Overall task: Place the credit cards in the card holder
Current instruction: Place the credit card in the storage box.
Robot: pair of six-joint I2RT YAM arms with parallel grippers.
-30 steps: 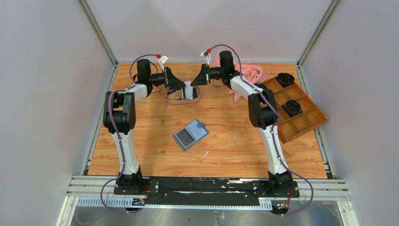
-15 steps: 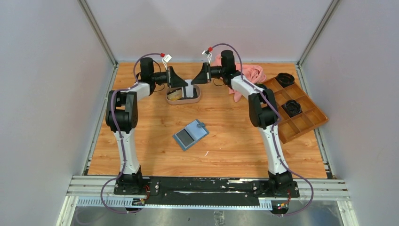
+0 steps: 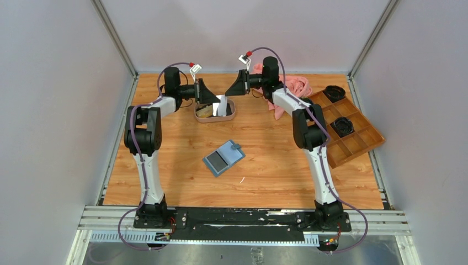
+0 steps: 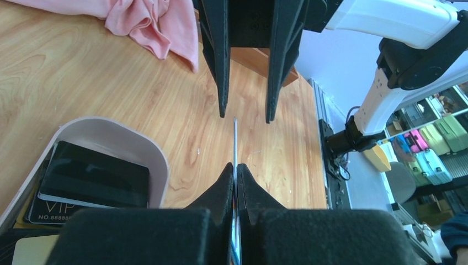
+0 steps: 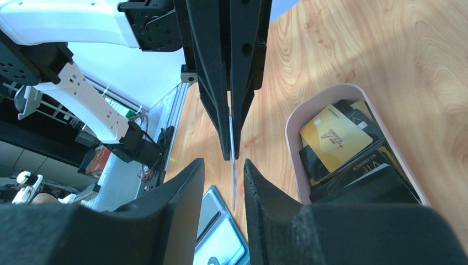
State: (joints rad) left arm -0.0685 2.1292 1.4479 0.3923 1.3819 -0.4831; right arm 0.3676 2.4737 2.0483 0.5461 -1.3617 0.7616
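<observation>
- Tray (image 3: pixel 232 115), oval and pinkish, stands near the far edge of the table (image 3: pixel 276 165); gold and black credit cards (image 5: pixel 333 138) lie inside it.
- Above the tray, the left gripper (image 4: pixel 234 171) is clenched on one white-grey card (image 3: pixel 222 106), which it holds on its edge.
- The right gripper (image 5: pixel 223 165) is released; its jaws stand apart on both sides of this card's tip and do not touch it.
- The card holder (image 3: pixel 223 157) lies flat near the middle of the table, well apart from the tray.

You work on a wood-grain table (image 3: pixel 276 176) boxed in by plain pale grey walls (image 3: pixel 49 110) on three sides, with metal posts (image 3: pixel 114 36) at its far corners. A slotted aluminium rail (image 3: pixel 105 220) runs along its near edge. Beyond it stand shelves (image 4: pixel 436 143) of coloured cases.
</observation>
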